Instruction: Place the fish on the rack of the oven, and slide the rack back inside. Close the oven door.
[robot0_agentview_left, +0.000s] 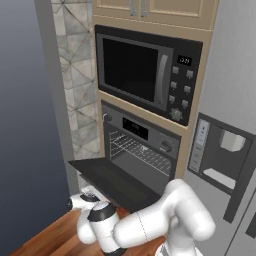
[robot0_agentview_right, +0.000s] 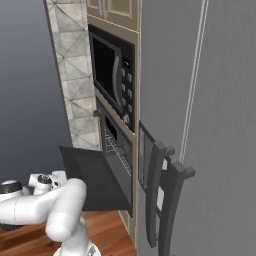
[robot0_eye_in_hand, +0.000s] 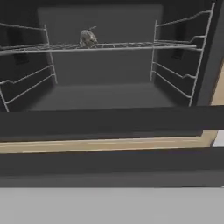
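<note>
Fish placement looks done: the small pale grey-silver fish (robot0_eye_in_hand: 88, 38) is lying on the flat silver wire rack (robot0_eye_in_hand: 131, 45), toward its back edge near the middle, and the rack is sitting inside the built-in black oven (robot0_agentview_left: 142, 145). What is remaining is closing the large flat black drop-down oven door (robot0_agentview_left: 112, 181), which is hanging open and level. The fingers are standing wide apart, holding nothing.

The light is even and soft, with no glare and no strong shadows. The oven (robot0_eye_in_hand: 105, 83) cavity is dim, and the hand view is blurred, so the fish (robot0_eye_in_hand: 88, 38) lacks detail.
</note>
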